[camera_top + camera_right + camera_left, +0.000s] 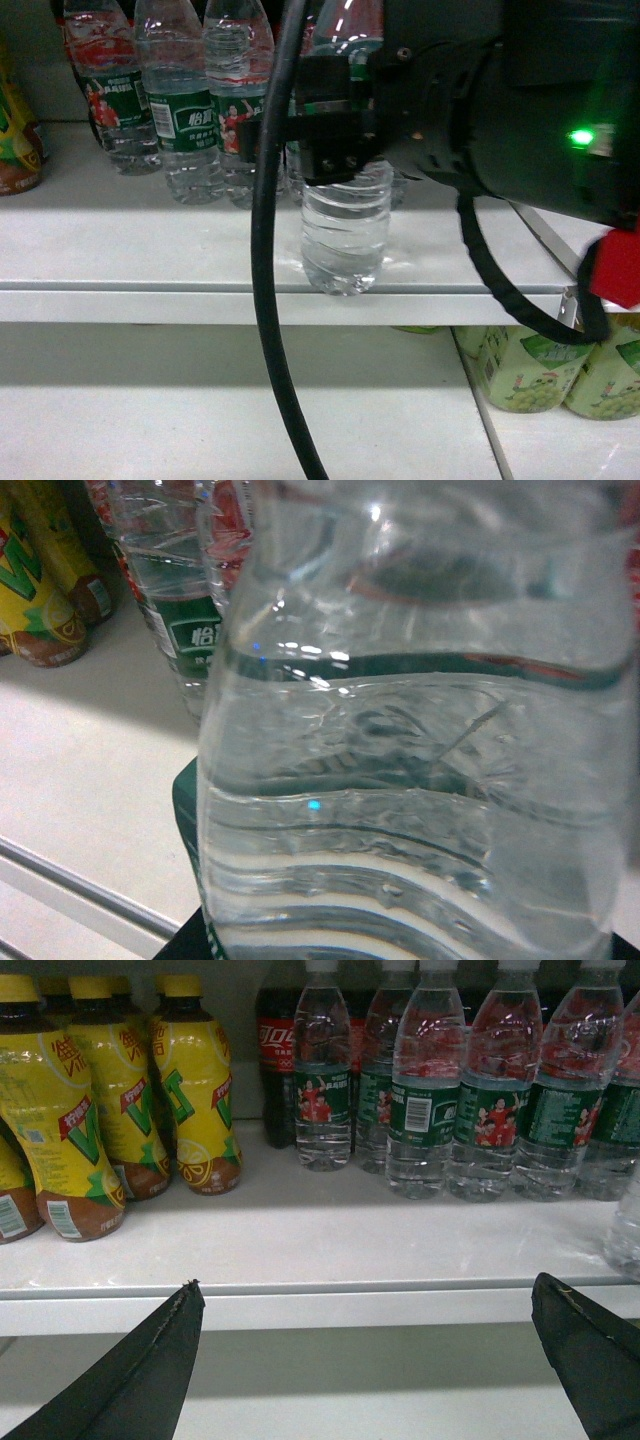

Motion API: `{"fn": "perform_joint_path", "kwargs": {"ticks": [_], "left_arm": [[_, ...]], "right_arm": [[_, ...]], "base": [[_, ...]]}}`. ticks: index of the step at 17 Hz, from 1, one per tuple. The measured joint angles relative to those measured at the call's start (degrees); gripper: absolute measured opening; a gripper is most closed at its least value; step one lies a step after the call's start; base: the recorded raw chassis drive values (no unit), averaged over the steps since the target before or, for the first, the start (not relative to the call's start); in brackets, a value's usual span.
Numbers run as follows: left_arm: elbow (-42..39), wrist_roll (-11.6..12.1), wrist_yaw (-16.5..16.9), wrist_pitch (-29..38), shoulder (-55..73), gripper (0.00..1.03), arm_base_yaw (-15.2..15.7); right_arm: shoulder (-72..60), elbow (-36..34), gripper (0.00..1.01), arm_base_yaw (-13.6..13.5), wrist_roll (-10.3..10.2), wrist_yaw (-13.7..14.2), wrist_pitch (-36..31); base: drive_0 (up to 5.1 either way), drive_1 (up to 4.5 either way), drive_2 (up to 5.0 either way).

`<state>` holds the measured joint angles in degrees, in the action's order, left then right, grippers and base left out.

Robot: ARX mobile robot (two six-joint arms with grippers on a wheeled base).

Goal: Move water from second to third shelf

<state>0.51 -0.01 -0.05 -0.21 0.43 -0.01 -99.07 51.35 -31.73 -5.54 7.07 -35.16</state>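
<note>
One water bottle, clear and ribbed, is held apart from the others over the front edge of a white shelf, its base off the shelf. My right gripper is shut around its label area. In the right wrist view the bottle fills the frame, with a dark finger beside its lower left. More water bottles with green labels stand in a row behind it. My left gripper hangs open and empty just below the shelf's front lip, its fingers wide apart.
Yellow drink bottles fill the shelf's left part, and a dark cola bottle stands behind the water row. A black cable crosses the head view. On the lower shelf, green-labelled drinks stand at the right.
</note>
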Motion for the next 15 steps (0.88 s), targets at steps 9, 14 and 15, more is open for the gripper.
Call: {"fn": "perform_joint_path", "kwargs": {"ticks": [9,14,15], "left_arm": [[0.00,0.00,0.00,0.02,0.00,0.98,0.00],[0.00,0.00,0.00,0.02,0.00,0.98,0.00],[0.00,0.00,0.00,0.00,0.00,0.98,0.00]], "right_arm": [[26.71,-20.90,0.42,12.90,0.24,-2.10,5.60],[47.25,-27.71,0.42,24.59,-2.40,-9.51,15.91],[50.60,-28.20,0.42,27.36,-2.78,-10.62,17.27]], "base": [[0.0,0.00,0.0],[0.0,0.00,0.0],[0.0,0.00,0.0]]}}
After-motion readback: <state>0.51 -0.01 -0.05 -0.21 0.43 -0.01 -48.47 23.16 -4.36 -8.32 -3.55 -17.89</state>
